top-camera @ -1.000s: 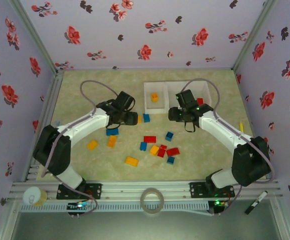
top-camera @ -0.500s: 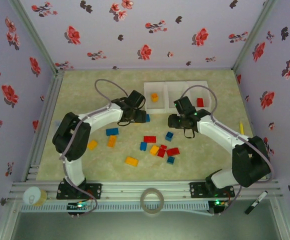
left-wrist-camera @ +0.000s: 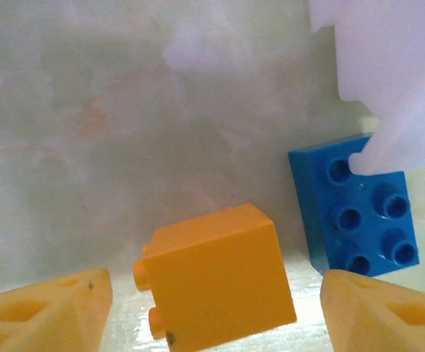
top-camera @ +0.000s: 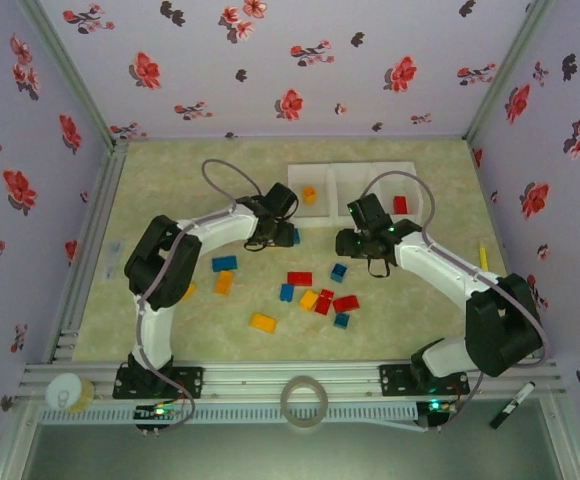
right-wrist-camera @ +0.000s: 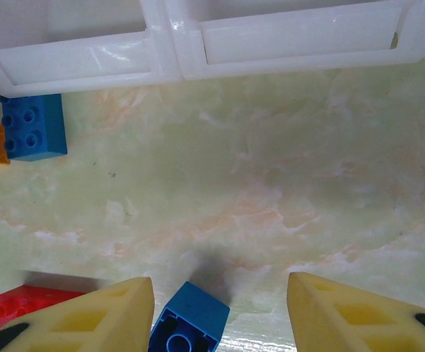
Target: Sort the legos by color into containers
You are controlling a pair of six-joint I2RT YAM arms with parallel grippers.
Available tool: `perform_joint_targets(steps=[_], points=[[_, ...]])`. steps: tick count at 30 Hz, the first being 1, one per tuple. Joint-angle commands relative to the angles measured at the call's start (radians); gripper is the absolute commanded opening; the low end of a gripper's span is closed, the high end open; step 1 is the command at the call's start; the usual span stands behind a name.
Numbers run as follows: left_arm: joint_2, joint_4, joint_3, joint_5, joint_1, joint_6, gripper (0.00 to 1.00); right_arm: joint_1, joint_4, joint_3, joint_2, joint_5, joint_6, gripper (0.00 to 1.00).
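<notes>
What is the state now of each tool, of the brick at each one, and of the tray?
left tool: open, fingers on both sides of the orange brick.
orange brick: on its side, studs sideways, not clamped.
right tool: open.
blue brick: tipped, hollow underside showing, on the table below the raised fingers.
tray: upright; left compartment holds a second orange brick, right one a red brick.

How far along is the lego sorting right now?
Done: an orange lego and a red lego sit in the tray. In hand: the open left hand flanks an orange brick, the open right hand is above a blue brick. Left: about a dozen loose bricks.
</notes>
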Motion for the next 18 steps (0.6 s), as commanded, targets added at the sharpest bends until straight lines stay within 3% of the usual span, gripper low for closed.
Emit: perform_joint_targets(steps=[1,10,18], points=[[0.029,-0.036,0.044,-0.045,-0.007,-0.013,0.64,0.013,-0.003,-0.013,-0.025,0.026,0.027,0.51],[0.007,-0.054,0.052,-0.06,-0.006,-0.007,0.41,0.018,-0.023,-0.026,-0.062,0.056,0.031,0.51],[-0.085,-0.128,0.099,-0.089,-0.021,0.036,0.39,0.018,-0.063,-0.031,-0.114,0.147,0.031,0.49]])
